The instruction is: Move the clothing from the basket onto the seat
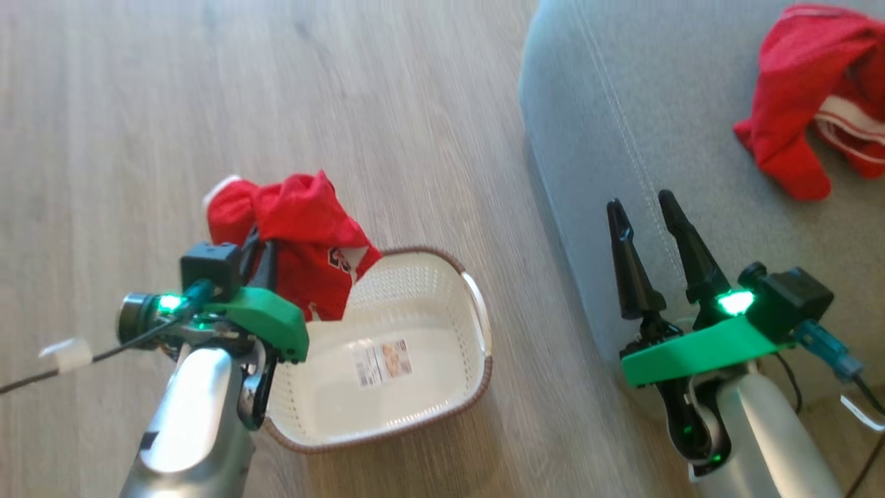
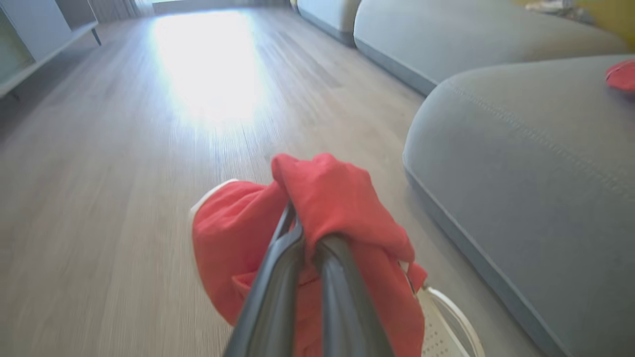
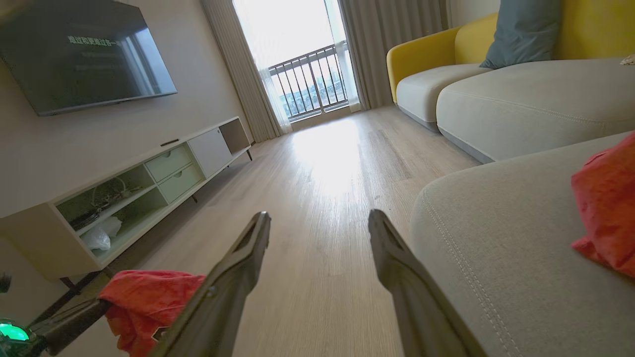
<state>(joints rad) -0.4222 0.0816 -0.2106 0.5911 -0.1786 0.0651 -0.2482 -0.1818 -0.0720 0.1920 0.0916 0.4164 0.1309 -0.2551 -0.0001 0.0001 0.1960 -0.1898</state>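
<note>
My left gripper point(image 1: 259, 242) is shut on a red garment of the clothing point(image 1: 304, 235), lifted above the basket's far left corner; in the left wrist view the clothing point(image 2: 337, 208) drapes over my fingers point(image 2: 278, 277). The cream basket point(image 1: 415, 304) stands on the floor with only its label inside. Another red garment point(image 1: 809, 90) with white trim lies on the grey seat point(image 1: 622, 111) at the upper right. My right gripper point(image 1: 643, 207) hangs open over the seat's front edge, nothing between its fingers point(image 3: 238, 267). The held clothing point(image 3: 144, 297) shows at the lower left of the right wrist view.
Wood floor point(image 1: 207, 104) stretches left of the seat. A TV cabinet point(image 3: 124, 193) runs along the wall at the left. Further sofa cushions point(image 3: 521, 99) and a yellow armchair point(image 3: 426, 54) stand beyond the seat.
</note>
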